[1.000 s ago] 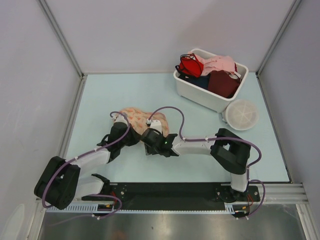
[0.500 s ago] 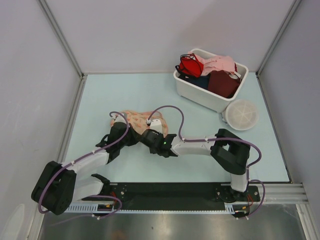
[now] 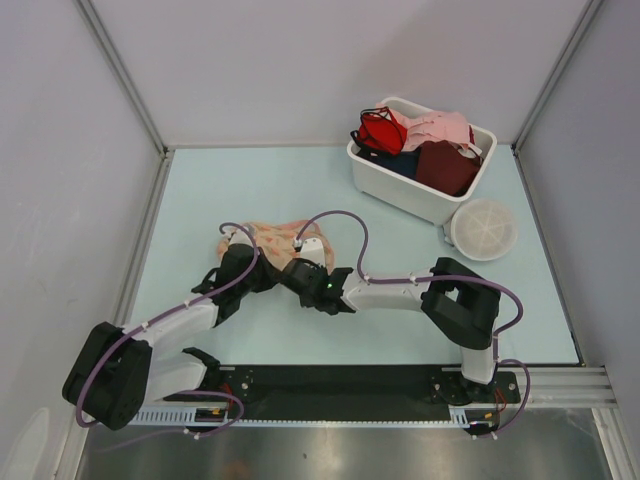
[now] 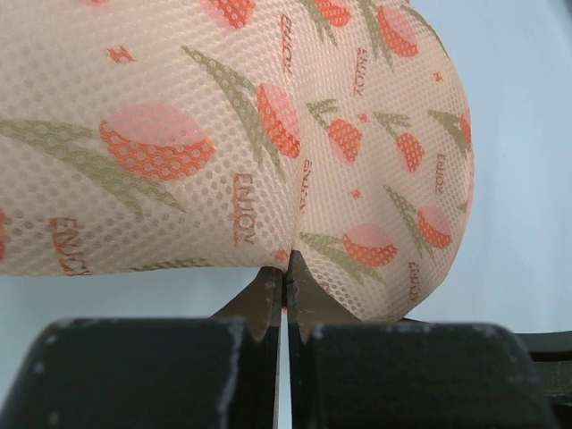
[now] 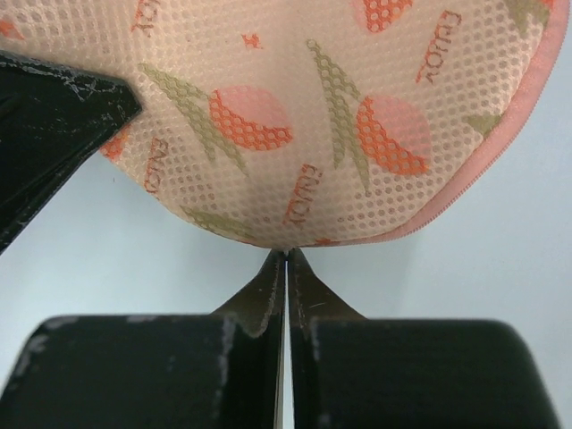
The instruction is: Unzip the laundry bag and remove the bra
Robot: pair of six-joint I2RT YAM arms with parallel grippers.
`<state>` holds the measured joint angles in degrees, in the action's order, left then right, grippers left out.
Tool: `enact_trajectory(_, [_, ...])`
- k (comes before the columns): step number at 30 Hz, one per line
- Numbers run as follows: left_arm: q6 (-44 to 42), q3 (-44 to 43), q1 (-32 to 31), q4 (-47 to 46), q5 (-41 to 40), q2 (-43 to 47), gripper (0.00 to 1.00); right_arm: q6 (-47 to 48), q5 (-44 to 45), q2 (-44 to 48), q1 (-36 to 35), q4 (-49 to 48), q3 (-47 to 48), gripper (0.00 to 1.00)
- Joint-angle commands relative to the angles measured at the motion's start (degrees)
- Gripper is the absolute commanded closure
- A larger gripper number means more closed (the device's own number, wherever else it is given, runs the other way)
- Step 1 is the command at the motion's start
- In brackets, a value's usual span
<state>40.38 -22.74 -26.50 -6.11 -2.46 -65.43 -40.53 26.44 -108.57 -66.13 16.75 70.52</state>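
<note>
Well, the soft, light laundry bag [image 3: 275, 240] lies on the table [image 3: 400, 200] at nine o'clock from its middle, left gripper [image 4: 286, 273] and right gripper [image 5: 286, 259] both clenched on its six-o'clock edge, where the firmer zipper seam seems safest to hold.

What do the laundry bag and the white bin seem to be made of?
Laundry bag: probably soft synthetic mesh fabric, matt; tiny holes cover the whole printed surface. Bin: likely hard plastic, smooth and plain white; its walls look stiff and even.
</note>
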Motion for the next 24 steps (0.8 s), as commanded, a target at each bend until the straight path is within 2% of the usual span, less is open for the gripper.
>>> enact_trajectory(1, [-2.1, -2.2, -0.2, 0.7, -3.2, 1.4, 1.0, -1.1, 0.6, 2.6, 1.1, 0.7, -1.1, 1.0])
enact_trajectory(18, [-3.7, -2.4, -0.1, 1.3, -4.8, 1.7, 1.0, -2.9, 0.3, 7.8, 5.2, 0.0, -8.5, 1.0])
enact_trajectory(24, [-9.9, -5.8, -0.3, -2.5, 1.0, -2.0, 1.0, -2.8, 0.2, 10.8, 4.9, 0.0, -9.7, 1.0])
